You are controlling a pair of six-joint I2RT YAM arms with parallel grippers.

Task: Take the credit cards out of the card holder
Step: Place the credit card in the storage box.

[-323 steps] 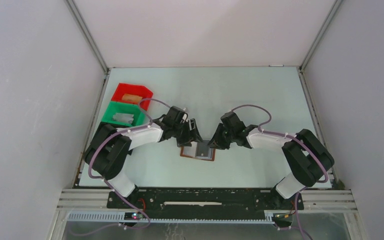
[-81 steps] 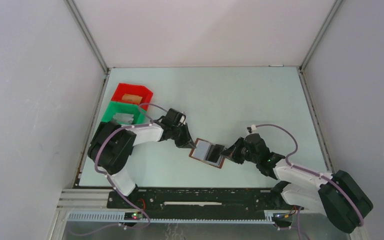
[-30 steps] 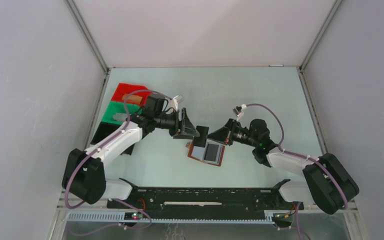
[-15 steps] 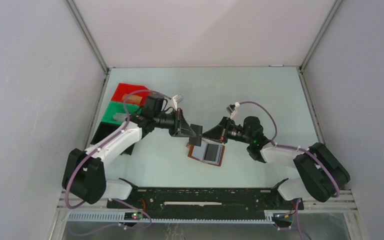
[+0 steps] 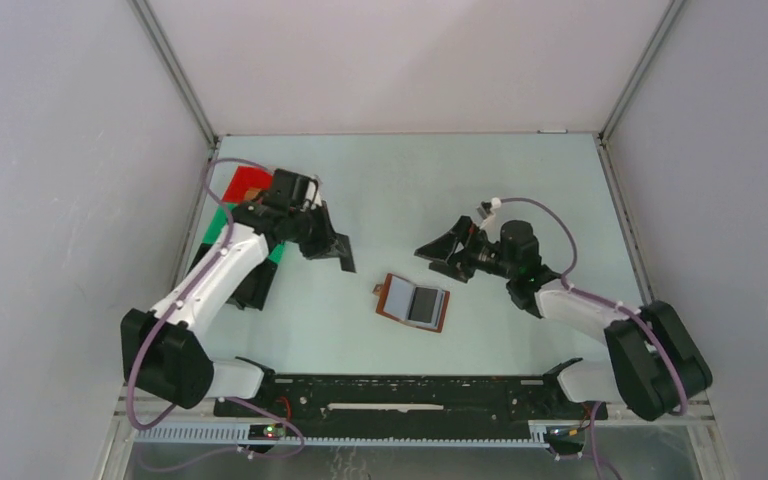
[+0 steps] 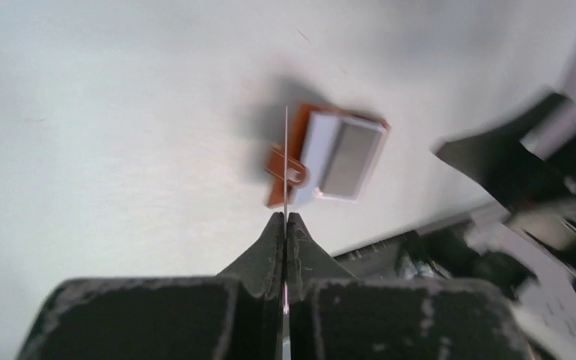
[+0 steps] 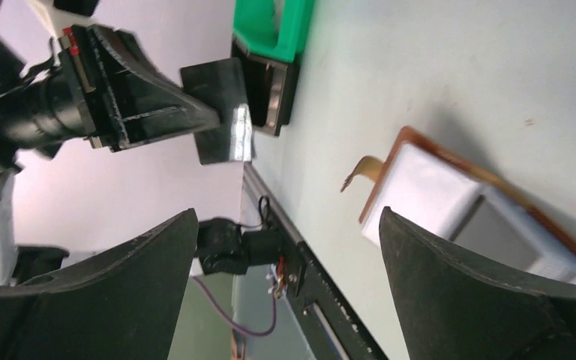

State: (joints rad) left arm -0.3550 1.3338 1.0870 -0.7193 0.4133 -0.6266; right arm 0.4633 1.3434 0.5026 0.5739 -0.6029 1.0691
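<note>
Handover done: the dark credit card (image 7: 217, 109), a second ago pinched between both grippers above the card holder (image 5: 412, 303), now rides in the left gripper (image 5: 340, 256) alone, jaws clamped on its near edge, and has swung off toward the green bin (image 7: 274, 26). Right gripper (image 5: 438, 250) has let go and risen, jaws spread wide, holding nothing. Card holder lies open on the table (image 5: 520, 180) between the arms; one card is out, and whether the grey panel in its pocket is another I cannot tell.
</note>
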